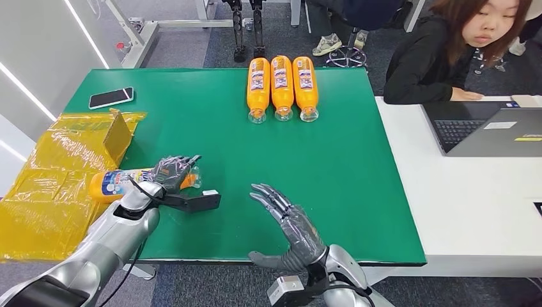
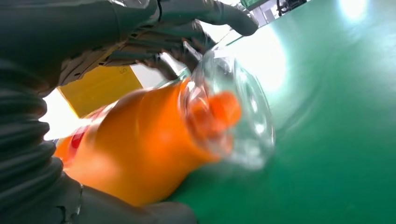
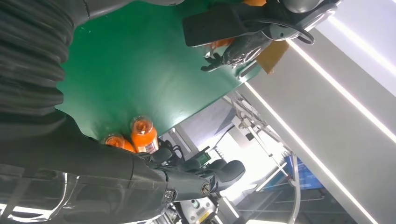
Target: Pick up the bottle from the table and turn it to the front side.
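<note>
1. An orange bottle is seen lying on its side at the near left of the green table mat, with its body reaching over the mat's left edge onto the yellow plastic bags.
2. The bottle is not gripped by the left hand, whose fingers are laid over the clear end; in the left wrist view the fingers are curled across the top of the bottle while the thumb is passed beneath it.
3. Whether the bottle is lifted off the mat or resting on it cannot be told.
4. A blue and white label is shown on the upper side of the bottle near its far-left end.
5. The right hand is held above the near middle of the mat, with its fingers spread and extended and nothing held in them.
6. Three more orange bottles are laid side by side at the far edge of the mat, touching one another, well apart from both hands.
7. A phone is placed face-up at the far left corner of the mat.
8. A cardboard piece is seen on the yellow bags, beside the mat's left edge.
9. A person is seated at the adjoining white table, behind an open laptop.
</note>
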`<state>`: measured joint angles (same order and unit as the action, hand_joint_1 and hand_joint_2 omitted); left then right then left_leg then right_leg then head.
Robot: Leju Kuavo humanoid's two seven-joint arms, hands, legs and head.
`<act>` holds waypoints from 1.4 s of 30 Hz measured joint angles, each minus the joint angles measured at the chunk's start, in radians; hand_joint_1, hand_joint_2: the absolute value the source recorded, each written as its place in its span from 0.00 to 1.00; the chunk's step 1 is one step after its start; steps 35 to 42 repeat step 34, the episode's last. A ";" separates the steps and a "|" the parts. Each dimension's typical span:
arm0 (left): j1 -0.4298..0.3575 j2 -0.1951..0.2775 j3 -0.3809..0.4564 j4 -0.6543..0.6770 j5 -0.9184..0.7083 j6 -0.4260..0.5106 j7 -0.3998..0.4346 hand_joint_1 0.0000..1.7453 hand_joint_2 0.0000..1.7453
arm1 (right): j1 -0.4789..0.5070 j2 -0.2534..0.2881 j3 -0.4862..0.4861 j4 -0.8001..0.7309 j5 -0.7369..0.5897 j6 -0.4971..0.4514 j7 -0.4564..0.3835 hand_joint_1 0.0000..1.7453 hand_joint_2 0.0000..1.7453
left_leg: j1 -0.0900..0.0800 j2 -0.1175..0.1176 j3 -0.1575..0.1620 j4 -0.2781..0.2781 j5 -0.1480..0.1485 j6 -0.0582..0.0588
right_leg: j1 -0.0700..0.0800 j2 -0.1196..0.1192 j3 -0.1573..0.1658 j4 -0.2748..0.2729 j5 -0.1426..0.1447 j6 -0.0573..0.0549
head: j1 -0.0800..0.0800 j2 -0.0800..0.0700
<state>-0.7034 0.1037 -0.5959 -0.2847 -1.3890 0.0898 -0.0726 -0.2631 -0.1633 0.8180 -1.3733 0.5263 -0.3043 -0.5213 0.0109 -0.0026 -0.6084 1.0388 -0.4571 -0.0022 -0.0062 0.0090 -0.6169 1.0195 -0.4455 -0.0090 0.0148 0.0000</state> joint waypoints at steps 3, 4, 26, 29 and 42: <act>-0.002 -0.002 0.000 0.000 0.003 0.010 -0.014 0.00 1.00 | 0.010 0.000 0.000 0.000 0.014 -0.007 0.009 0.00 1.00 | 0.000 0.000 0.000 0.000 0.000 0.000 | 0.000 0.000 0.000 0.000 0.000 0.000 | 0.000 0.000; -0.003 -0.004 0.000 0.000 0.009 0.019 -0.028 0.00 1.00 | 0.013 0.000 0.000 0.000 0.019 -0.009 0.011 0.00 1.00 | 0.000 0.000 0.000 0.000 0.000 0.000 | 0.000 0.000 0.000 0.000 0.000 0.000 | 0.000 0.000; 0.086 -0.002 -0.054 -0.515 1.209 -0.464 -0.631 0.00 1.00 | 0.030 -0.035 -0.006 0.022 -0.036 -0.023 -0.032 0.00 1.00 | 0.000 -0.001 -0.001 0.000 0.000 0.000 | 0.000 -0.001 0.000 0.000 0.000 0.000 | 0.000 0.000; 0.118 0.000 -0.077 -0.620 1.276 -0.418 -0.631 0.00 1.00 | 0.030 -0.037 -0.007 0.018 -0.038 -0.023 -0.030 0.00 1.00 | 0.000 -0.001 0.000 0.000 0.000 0.000 | 0.000 -0.001 0.000 0.000 0.000 0.000 | 0.000 0.000; 0.205 -0.034 -0.065 -0.757 1.304 -0.313 -0.631 0.00 1.00 | 0.029 -0.037 -0.012 0.002 -0.030 -0.029 -0.018 0.00 1.00 | 0.000 -0.001 -0.001 0.000 0.000 0.000 | 0.000 -0.001 0.000 -0.001 0.000 0.000 | 0.000 0.000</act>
